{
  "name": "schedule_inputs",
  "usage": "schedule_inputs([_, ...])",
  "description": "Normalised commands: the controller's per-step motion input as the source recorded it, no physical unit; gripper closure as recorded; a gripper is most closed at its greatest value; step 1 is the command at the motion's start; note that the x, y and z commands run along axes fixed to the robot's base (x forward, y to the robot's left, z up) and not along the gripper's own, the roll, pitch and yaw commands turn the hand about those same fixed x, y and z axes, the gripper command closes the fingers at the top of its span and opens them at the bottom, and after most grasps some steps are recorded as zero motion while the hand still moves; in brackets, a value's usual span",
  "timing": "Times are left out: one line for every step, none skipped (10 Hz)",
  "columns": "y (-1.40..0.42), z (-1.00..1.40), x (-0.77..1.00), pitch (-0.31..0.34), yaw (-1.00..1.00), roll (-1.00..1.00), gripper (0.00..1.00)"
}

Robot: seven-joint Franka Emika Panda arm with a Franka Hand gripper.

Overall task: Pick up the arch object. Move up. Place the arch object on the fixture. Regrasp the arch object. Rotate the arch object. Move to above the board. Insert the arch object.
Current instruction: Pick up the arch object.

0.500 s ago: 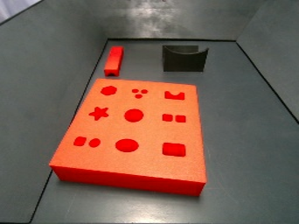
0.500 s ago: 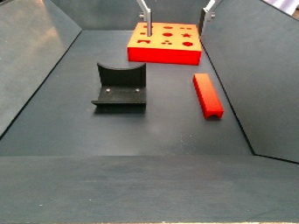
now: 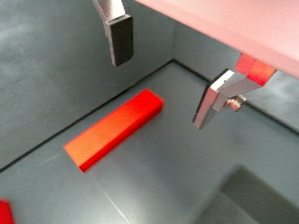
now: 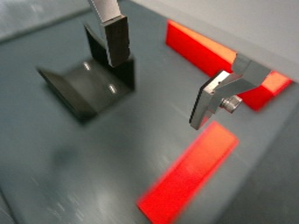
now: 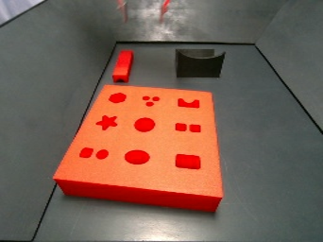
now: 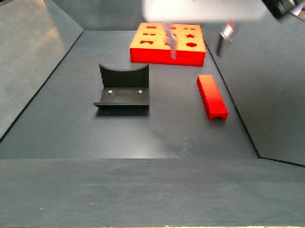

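Gripper [image 3: 163, 74] fingers are seen spread wide in both wrist views, with nothing held between the dark pads; in a side view the gripper [image 6: 201, 46] is carried high above the floor, between the board and the bar. The arch object [image 3: 114, 129] is found lying flat on the floor, untouched, below the spread fingers and not yet between them. In a side view the arch object [image 6: 211, 95] is placed close to a side wall, lengthwise along it, well apart from the fixture [image 6: 123, 88] and clear of the board [image 6: 167, 44].

The pick-up step is judged not yet begun. The open stance is judged suited to straddling the bar across its narrow width, since its long faces offer flat parallel surfaces for the pads.

Open floor is noted on the side of the bar facing the fixture [image 4: 87, 80]; on the wall side the gap is narrower, and clearance for the outer finger is judged the tighter constraint on a descent. The board [image 5: 145, 142] is seen to occupy much of the floor, with the fixture [image 5: 198, 62] standing beyond its far edge and the arch object [image 5: 123, 64] beside that, near the wall. The fixture's scooped top is unoccupied.
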Motion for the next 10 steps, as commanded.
schedule_inputs([0.0, -1.0, -0.59, -0.016, 0.0, 0.0, 0.0])
schedule_inputs([0.07, -1.0, -0.3, -0.013, 0.0, 0.0, 0.0])
schedule_inputs([0.35, -1.0, 0.0, 0.0, -0.12, -0.02, 0.0])
schedule_inputs([0.54, -0.87, 0.21, 0.056, -0.22, -0.13, 0.0])
schedule_inputs([0.47, -0.78, 0.27, 0.049, -0.18, -0.18, 0.0])
schedule_inputs([0.2, -0.87, 0.15, 0.0, -0.11, -0.14, 0.0])
schedule_inputs([0.0, -0.97, -0.09, -0.063, -0.01, -0.09, 0.0])
schedule_inputs([0.0, -0.96, -0.23, -0.11, 0.0, -0.05, 0.0])
schedule_inputs([0.0, -0.81, -0.26, -0.154, 0.0, -0.1, 0.0])
schedule_inputs([0.16, -0.51, -0.23, -0.08, 0.0, -0.1, 0.0])
